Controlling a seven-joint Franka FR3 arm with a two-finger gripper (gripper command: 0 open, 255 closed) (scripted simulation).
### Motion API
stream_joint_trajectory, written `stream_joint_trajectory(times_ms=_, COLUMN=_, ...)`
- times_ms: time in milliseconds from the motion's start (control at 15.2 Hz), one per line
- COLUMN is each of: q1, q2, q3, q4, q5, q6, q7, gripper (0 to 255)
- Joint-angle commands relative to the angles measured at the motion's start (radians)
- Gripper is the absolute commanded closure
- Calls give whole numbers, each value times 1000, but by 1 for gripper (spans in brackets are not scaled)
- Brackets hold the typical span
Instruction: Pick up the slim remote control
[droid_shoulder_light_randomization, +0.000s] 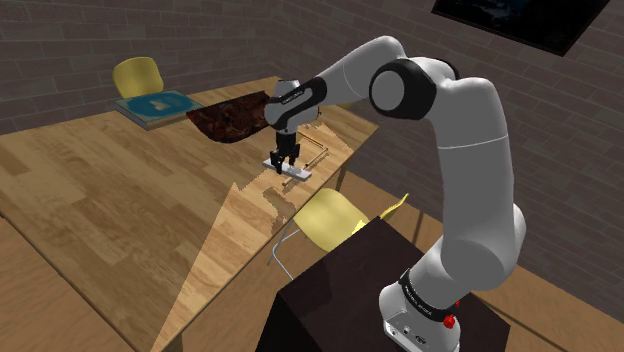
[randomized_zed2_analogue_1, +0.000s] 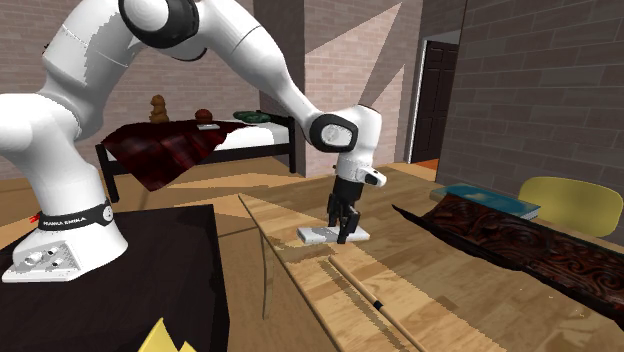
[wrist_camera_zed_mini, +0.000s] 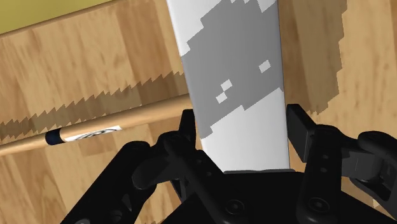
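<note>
remote (wrist_camera_zed_mini: 235, 76): flat on bench (droid_shoulder_light_randomization: 100, 210)
stick (wrist_camera_zed_mini: 114, 127): on bench, just beside remote
runner (droid_shoulder_light_randomization: 230, 118): across bench, behind remote

arm (droid_shoulder_light_randomization: 440, 120): reaching forward | wrist (droid_shoulder_light_randomization: 292, 100): bent down | jaws: clasping remote (wrist_camera_zed_mini: 235, 76)

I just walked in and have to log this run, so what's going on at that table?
A white robot arm reaches over the wooden table with its black claw down over a slim white-and-grey remote. The remote lies flat on the table and is not yet lifted. A thin wooden stick lies beside it, apart from the claw.
</note>
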Motion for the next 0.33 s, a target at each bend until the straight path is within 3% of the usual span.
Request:
stream_joint_trajectory(times_ms=0, q1=1, q2=-19, q3=-1, q4=-2, q5=-1, q6=-17, q7=0, gripper=255)
stream_joint_trajectory(times_ms=264, q1=2, q2=-38, q3=-2, q4=-3, q5=-3, q6=-35, q7=-1, gripper=255)
